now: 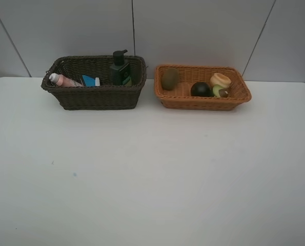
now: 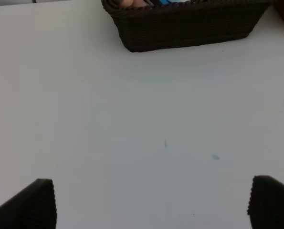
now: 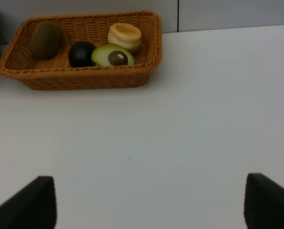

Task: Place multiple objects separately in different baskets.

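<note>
Two wicker baskets stood side by side along the far edge of the white table (image 1: pixel 152 174), close together but not touching. The dark brown basket (image 1: pixel 93 95), toward the far left corner, held the pink bottle (image 1: pixel 63 80) lying against its left end, a blue-and-white item (image 1: pixel 90 81) beside it, and the dark pump bottle (image 1: pixel 120 68) upright near its right end. The orange-tan basket (image 1: pixel 201 100) held the kiwi (image 1: pixel 169 78) at its left end, the dark mangosteen (image 1: pixel 200 89) in the middle, and at the right end the avocado half (image 1: pixel 220 91), cut face up, touching the bread bun (image 1: pixel 220 79) behind it. The left gripper (image 2: pixel 151 202) hung over bare tabletop well short of the dark basket, its jaws spread wide with nothing between them. The right gripper (image 3: pixel 149 200) hung likewise before the orange-tan basket, jaws apart and empty.
</note>
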Robot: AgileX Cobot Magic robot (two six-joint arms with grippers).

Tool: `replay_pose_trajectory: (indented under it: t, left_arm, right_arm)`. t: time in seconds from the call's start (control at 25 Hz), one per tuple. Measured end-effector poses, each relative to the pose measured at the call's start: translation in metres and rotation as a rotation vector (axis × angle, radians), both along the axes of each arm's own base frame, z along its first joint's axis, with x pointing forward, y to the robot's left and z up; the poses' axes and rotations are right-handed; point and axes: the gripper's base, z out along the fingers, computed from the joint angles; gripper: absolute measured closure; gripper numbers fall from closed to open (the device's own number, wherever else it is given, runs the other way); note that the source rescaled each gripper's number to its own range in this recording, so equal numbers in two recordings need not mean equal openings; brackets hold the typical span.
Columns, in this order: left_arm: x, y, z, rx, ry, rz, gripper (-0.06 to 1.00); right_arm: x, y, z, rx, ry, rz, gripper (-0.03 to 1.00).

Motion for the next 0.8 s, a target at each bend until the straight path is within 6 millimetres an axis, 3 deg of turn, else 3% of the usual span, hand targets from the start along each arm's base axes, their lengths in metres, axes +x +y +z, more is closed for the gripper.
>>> replay_pose_trajectory:
  t: [0.8]
  left_arm:
    - [0.0000, 0.0000, 0.0000, 0.000, 0.000, 0.000, -0.05]
  right_arm:
    - [0.0000, 0.0001, 0.0000, 0.001, 0.000, 0.001, -0.03]
